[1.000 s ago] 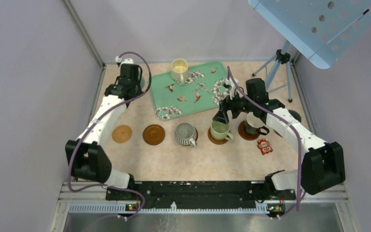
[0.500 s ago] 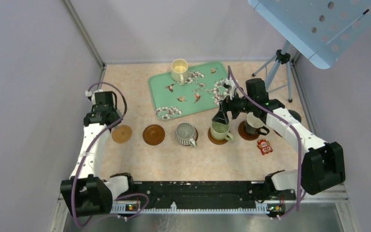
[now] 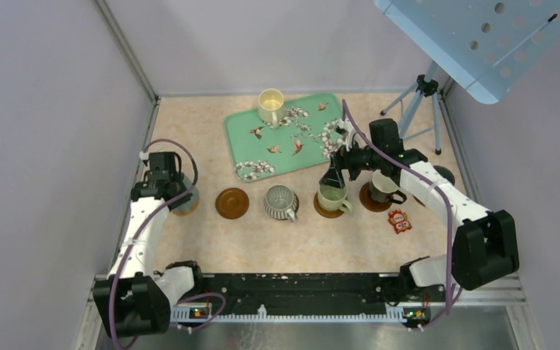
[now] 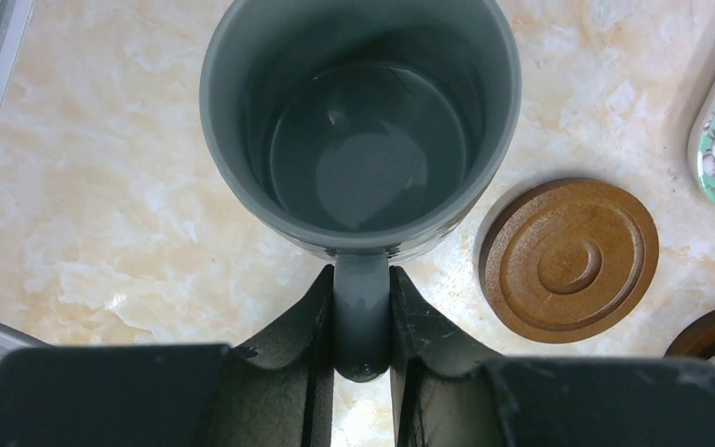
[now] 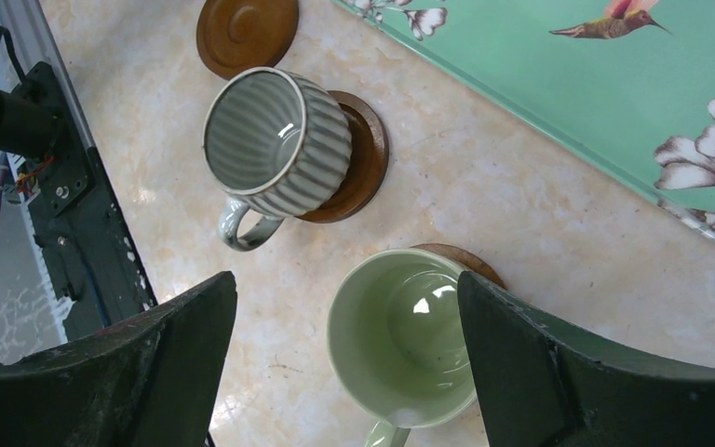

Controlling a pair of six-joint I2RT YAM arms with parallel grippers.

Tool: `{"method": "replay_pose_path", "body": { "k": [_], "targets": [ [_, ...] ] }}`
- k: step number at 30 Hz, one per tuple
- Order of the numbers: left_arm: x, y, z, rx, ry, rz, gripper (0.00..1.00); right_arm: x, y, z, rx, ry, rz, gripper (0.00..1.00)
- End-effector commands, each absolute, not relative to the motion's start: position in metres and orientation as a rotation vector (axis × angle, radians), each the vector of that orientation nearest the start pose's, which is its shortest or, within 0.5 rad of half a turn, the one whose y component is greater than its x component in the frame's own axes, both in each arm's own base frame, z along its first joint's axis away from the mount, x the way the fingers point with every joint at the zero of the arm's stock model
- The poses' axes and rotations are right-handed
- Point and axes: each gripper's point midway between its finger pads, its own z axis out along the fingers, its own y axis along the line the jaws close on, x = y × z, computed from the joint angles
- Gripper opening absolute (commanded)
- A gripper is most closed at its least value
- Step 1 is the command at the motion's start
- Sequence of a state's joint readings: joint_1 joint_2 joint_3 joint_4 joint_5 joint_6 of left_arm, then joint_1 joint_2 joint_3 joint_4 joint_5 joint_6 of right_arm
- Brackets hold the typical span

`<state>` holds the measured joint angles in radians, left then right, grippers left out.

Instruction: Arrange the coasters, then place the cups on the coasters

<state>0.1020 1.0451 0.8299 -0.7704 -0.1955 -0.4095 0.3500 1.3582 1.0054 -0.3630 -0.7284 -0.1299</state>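
Note:
My left gripper is shut on the handle of a grey cup. In the top view this cup sits over the lighter tan coaster, which shows only at its near edge. An empty brown coaster lies to its right. The ribbed cup, pale green cup and a dark cup each stand on a coaster. The cream cup is on the tray. My right gripper hovers open over the green cup, touching nothing.
The green floral tray lies at the back centre. A red trinket is near the right arm, and a tripod stands at the back right. A black object shows behind the right arm. The left wall is close to my left arm.
My left arm has swung from the back left, beside the tray, toward the near left, ending over the tan coaster with the grey cup. The right arm has not moved.

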Motion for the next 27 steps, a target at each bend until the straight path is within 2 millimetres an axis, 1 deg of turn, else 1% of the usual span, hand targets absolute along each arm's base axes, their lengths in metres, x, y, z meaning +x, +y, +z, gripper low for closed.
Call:
{"method": "replay_pose_path", "body": {
  "k": [1, 8, 18, 22, 27],
  "targets": [
    [0.271, 0.056, 0.151, -0.693, 2.237, 0.152, 0.0, 0.288, 0.226, 0.181, -0.907, 2.011, 0.969, 0.86],
    [0.271, 0.066, 0.138, -0.677, 2.208, 0.223, 0.0, 0.287, 0.227, 0.18, -0.907, 2.017, 0.982, 0.86],
    [0.279, 0.066, 0.126, -0.635, 2.177, 0.211, 0.01, 0.286, 0.228, 0.178, -0.905, 2.032, 0.996, 0.86],
    [0.278, 0.065, 0.128, -0.622, 2.161, 0.2, 0.0, 0.286, 0.228, 0.177, -0.908, 2.03, 0.996, 0.86],
    [0.282, 0.061, 0.143, -0.571, 2.104, 0.164, 0.0, 0.285, 0.229, 0.175, -0.908, 2.039, 1.015, 0.86]
  ]
}}
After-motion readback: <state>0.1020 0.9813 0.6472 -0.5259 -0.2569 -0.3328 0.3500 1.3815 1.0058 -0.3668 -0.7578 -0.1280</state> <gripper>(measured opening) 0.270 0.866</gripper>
